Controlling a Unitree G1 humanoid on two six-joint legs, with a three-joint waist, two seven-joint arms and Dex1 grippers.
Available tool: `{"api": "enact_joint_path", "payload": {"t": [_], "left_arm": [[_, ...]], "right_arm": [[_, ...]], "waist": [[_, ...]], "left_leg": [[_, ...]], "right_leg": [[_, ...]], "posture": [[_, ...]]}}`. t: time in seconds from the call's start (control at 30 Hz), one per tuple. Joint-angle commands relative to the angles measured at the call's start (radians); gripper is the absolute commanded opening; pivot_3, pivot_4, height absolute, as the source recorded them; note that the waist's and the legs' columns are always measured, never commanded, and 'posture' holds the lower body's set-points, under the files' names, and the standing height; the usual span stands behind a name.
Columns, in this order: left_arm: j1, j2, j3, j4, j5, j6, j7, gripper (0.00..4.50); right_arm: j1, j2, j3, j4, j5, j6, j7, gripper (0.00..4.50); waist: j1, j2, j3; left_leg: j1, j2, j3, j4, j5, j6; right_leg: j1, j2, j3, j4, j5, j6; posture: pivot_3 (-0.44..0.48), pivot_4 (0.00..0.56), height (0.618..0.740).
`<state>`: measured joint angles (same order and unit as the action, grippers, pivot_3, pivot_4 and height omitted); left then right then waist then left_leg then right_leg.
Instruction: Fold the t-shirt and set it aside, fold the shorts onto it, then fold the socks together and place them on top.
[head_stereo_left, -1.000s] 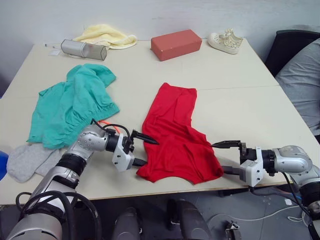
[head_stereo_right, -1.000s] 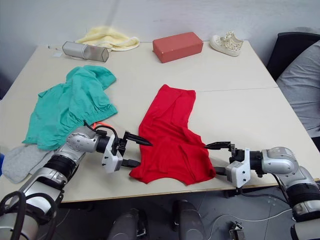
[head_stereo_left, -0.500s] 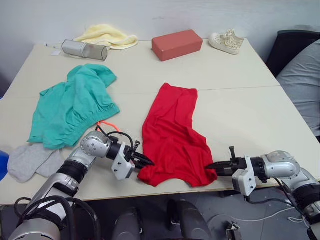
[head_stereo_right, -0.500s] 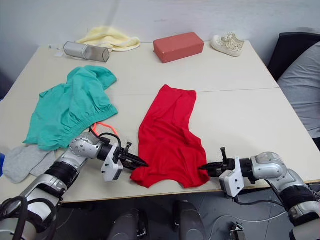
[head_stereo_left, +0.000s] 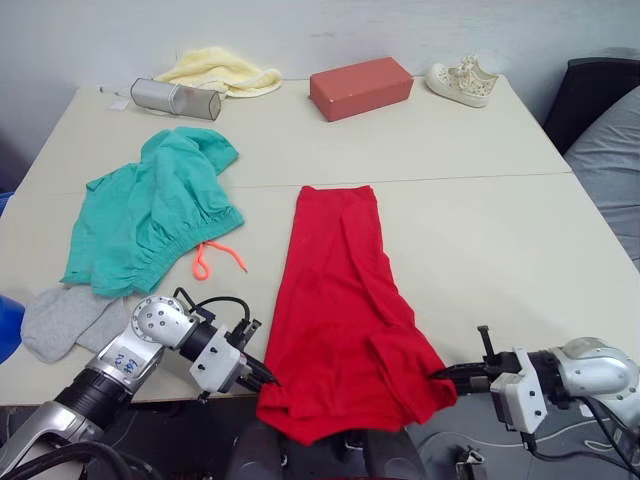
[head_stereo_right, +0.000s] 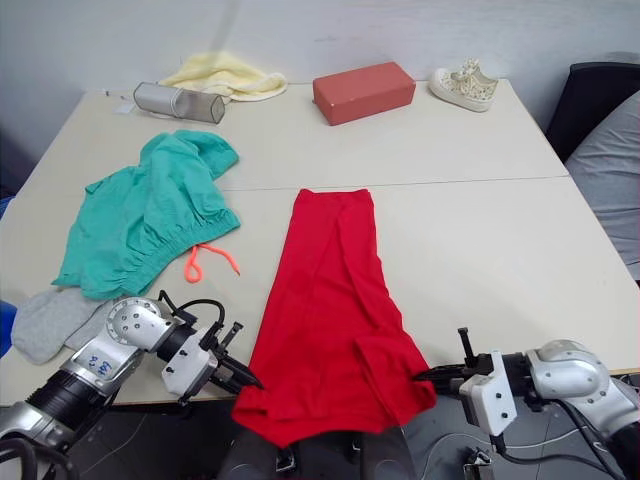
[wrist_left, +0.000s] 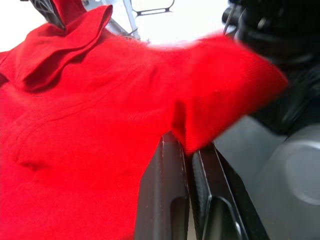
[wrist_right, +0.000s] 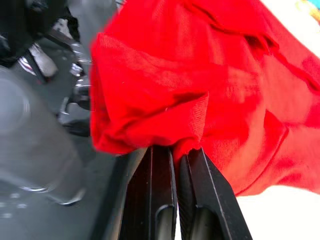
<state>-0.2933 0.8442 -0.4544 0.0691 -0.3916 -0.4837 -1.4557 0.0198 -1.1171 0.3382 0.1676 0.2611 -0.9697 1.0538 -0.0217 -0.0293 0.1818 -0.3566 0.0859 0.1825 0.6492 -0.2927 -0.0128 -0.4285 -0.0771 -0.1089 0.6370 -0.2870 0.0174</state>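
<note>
The red t-shirt (head_stereo_left: 340, 300) lies stretched lengthwise on the table, its near end hanging over the front edge. My left gripper (head_stereo_left: 262, 378) is shut on the shirt's near left corner (wrist_left: 210, 125). My right gripper (head_stereo_left: 440, 376) is shut on the near right corner (wrist_right: 170, 125). The teal green shorts (head_stereo_left: 150, 215) lie crumpled at the left with the orange drawstring (head_stereo_left: 215, 262) trailing out. The grey socks (head_stereo_left: 65, 320) rest beside them near the front left edge.
Along the far edge of the table (head_stereo_left: 480, 230) sit a pale yellow cloth (head_stereo_left: 218, 72), a silver mesh cylinder (head_stereo_left: 172, 97), a red brick-shaped box (head_stereo_left: 360, 87) and a cream shoe (head_stereo_left: 462, 80). A dark chair (head_stereo_left: 600, 95) stands at the right.
Both grippers closed on the t-shirt's near corners and pulled them toward the table's front edge. The shirt straightened and lengthened, and its near end now hangs off the edge.
</note>
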Motion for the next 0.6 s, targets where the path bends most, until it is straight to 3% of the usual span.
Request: {"api": "enact_joint_path", "payload": {"t": [0.03,0.27,0.4,0.6], "left_arm": [[0.034,-0.002,0.044,-0.088,-0.027,0.081,0.007,0.02],[0.081,0.009,0.094,-0.177,-0.053,0.253,-0.003,0.02],[0.062,0.073,0.146,-0.238,-0.177,0.562,0.002,0.02],[-0.105,0.007,0.251,-0.115,-0.272,0.881,0.093,0.02]], "right_arm": [[0.068,-0.031,-0.034,-0.078,0.068,0.066,0.028,0.04],[0.147,-0.047,-0.074,-0.215,0.176,0.254,0.098,0.04],[0.135,-0.046,-0.165,-0.315,0.325,0.483,0.079,0.04],[-0.020,0.009,-0.255,-0.372,0.477,0.843,0.054,0.04]], "waist": [[0.000,0.000,0.000],[-0.003,0.001,0.001],[-0.003,0.000,0.004],[0.003,-0.002,0.005]], "left_leg": [[0.000,0.000,0.000,0.000,0.000,0.000],[-0.001,0.000,-0.003,-0.001,0.000,0.000],[-0.002,-0.002,-0.007,0.000,0.000,0.000],[-0.003,-0.003,-0.009,0.000,0.000,0.000]], "right_leg": [[0.000,0.000,0.000,0.000,0.000,0.000],[0.000,0.001,0.000,-0.001,-0.002,0.002],[-0.001,0.002,0.000,-0.001,-0.002,0.002],[-0.001,0.001,-0.001,-0.002,-0.001,0.002]], "posture": [[0.000,0.150,0.740],[0.000,0.150,0.740],[0.000,0.150,0.740],[0.000,0.150,0.740]]}}
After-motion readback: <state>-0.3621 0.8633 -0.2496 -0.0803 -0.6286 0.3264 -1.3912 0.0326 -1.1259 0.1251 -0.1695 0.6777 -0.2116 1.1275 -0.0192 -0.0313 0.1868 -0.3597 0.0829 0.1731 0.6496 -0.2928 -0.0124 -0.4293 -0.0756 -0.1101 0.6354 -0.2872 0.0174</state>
